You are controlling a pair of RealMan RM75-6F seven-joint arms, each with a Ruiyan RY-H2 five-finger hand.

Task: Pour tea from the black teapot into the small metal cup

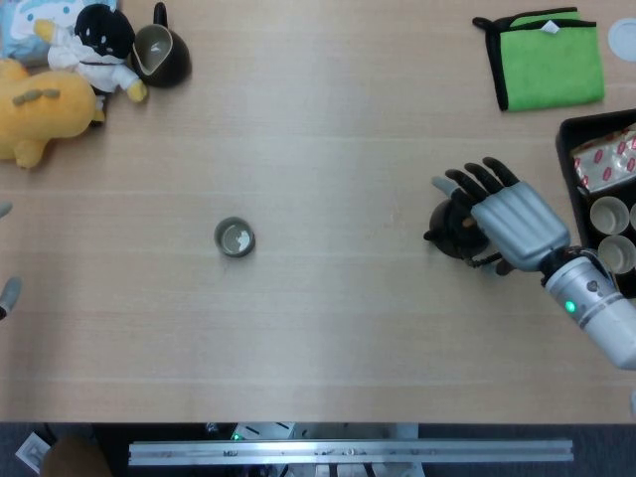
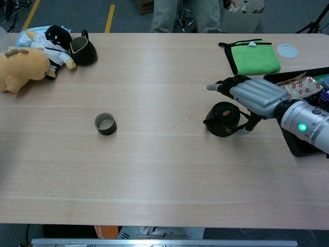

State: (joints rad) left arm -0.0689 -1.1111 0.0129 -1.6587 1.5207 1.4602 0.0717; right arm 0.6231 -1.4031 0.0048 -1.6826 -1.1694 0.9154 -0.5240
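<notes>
The black teapot (image 1: 450, 228) (image 2: 221, 119) stands on the table at the right, spout pointing left. My right hand (image 1: 510, 223) (image 2: 253, 95) hovers over its right side with fingers stretched out flat above the lid and the thumb down by the handle; it grips nothing. The small metal cup (image 1: 235, 238) (image 2: 105, 124) stands upright left of centre, well apart from the teapot. Of my left hand only grey fingertips (image 1: 9, 291) show at the left edge of the head view.
Plush toys (image 1: 40, 104) (image 2: 23, 64) and a dark pitcher (image 1: 161, 55) (image 2: 83, 50) lie at the back left. A green cloth (image 1: 550, 62) (image 2: 256, 57) lies at the back right. A black tray (image 1: 568, 139) (image 2: 293, 146) with cups and packets borders the right edge.
</notes>
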